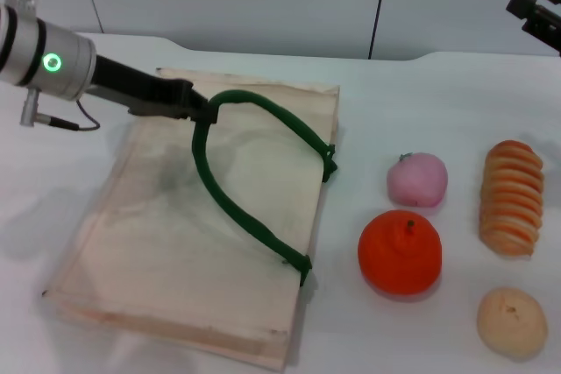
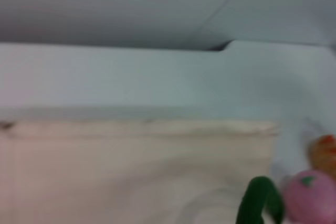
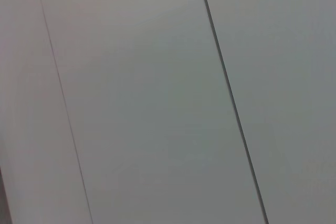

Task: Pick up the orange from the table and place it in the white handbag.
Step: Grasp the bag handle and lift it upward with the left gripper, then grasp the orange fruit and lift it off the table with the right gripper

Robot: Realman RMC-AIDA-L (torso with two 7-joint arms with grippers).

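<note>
The orange (image 1: 400, 251) sits on the white table (image 1: 421, 102), right of the white handbag (image 1: 175, 251). The handbag lies flat and also shows in the left wrist view (image 2: 131, 171). My left gripper (image 1: 203, 112) is over the bag's far part, shut on one dark green handle (image 1: 254, 225) and holding that loop up off the fabric. A piece of the handle shows in the left wrist view (image 2: 258, 201). My right gripper (image 1: 536, 13) is raised at the far right, well away from the orange. The right wrist view shows only a wall.
A pale pink round fruit (image 1: 417, 179) lies just behind the orange and shows in the left wrist view (image 2: 310, 198). A sliced bread loaf (image 1: 509, 198) lies to the right. A tan bun (image 1: 512, 321) is at the front right.
</note>
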